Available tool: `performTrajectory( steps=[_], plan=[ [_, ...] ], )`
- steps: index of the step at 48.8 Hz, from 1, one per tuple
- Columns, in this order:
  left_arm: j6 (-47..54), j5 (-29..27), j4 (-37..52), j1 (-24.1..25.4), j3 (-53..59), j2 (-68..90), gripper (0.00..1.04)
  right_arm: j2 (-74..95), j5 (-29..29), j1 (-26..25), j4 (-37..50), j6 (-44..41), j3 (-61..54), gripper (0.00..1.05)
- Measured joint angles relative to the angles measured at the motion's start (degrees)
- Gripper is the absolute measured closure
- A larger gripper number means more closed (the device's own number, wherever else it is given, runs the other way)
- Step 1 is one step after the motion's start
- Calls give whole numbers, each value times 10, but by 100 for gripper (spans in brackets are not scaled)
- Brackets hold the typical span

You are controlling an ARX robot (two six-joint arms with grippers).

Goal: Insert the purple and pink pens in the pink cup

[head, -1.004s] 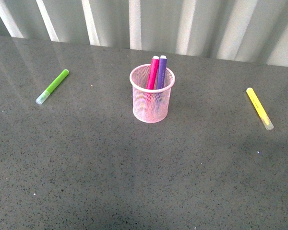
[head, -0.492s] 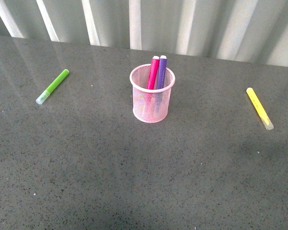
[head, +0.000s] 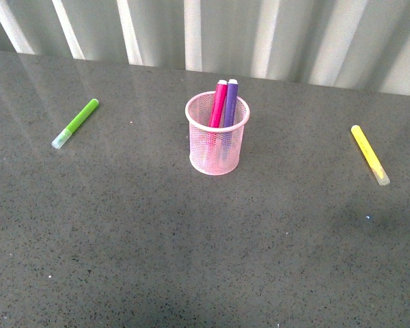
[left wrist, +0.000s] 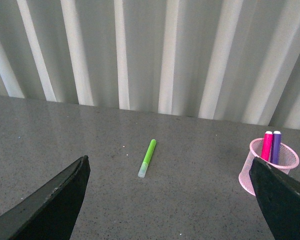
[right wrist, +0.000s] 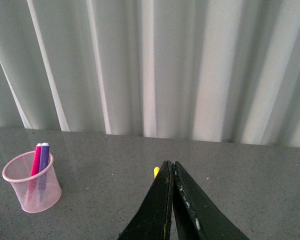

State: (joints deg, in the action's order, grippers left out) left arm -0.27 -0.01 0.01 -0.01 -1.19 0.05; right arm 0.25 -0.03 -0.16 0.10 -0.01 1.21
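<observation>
The pink cup (head: 216, 143) stands upright mid-table, with the pink pen (head: 219, 102) and the purple pen (head: 231, 102) both standing inside it, caps up, leaning on the far rim. Neither arm shows in the front view. In the left wrist view the cup (left wrist: 268, 167) with the pink pen (left wrist: 267, 146) and the purple pen (left wrist: 276, 146) shows beside one finger of my left gripper (left wrist: 172, 172), which is open and empty. My right gripper (right wrist: 170, 164) is shut on nothing, well away from the cup (right wrist: 32, 182).
A lime-green marker (head: 75, 123) lies on the grey table (head: 191, 239) at the left and a yellow marker (head: 369, 154) at the right. A pleated grey curtain (head: 260, 34) runs along the table's far edge.
</observation>
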Motion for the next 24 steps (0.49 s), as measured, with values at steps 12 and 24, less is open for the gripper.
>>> performTrajectory(
  steps=[12,24],
  plan=[
    [0,0,0,0,0,0,7,0,0,0,0,0,0,63],
    [0,0,0,0,0,0,7,0,0,0,0,0,0,19]
  ],
)
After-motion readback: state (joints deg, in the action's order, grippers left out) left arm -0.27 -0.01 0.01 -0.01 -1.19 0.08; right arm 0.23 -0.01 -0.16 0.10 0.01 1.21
